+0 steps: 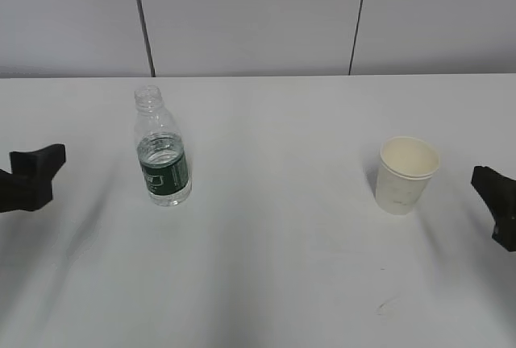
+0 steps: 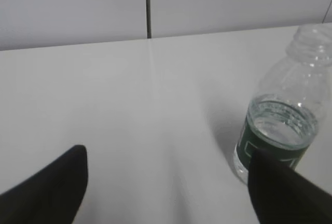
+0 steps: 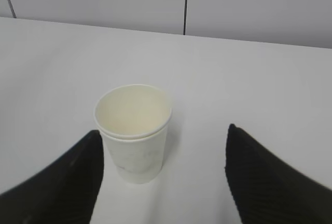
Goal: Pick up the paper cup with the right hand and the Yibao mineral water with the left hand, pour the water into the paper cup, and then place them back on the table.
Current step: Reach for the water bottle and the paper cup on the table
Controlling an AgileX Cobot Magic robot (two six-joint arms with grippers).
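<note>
The Yibao mineral water bottle (image 1: 162,151) stands upright and uncapped on the left of the white table (image 1: 274,235), with water up to its green label. The paper cup (image 1: 407,175) stands upright and empty on the right. My left gripper (image 1: 36,172) is at the left edge, apart from the bottle. In the left wrist view it (image 2: 168,182) is open and empty, and the bottle (image 2: 280,125) is just beyond its right finger (image 2: 285,193). My right gripper (image 1: 496,203) is at the right edge. In the right wrist view it (image 3: 163,175) is open, with the cup (image 3: 134,130) beyond the fingers, close to the left finger (image 3: 57,187).
A grey panelled wall (image 1: 258,10) with dark vertical seams stands behind the table's far edge. A small dark mark (image 1: 387,306) lies on the tabletop at the front right.
</note>
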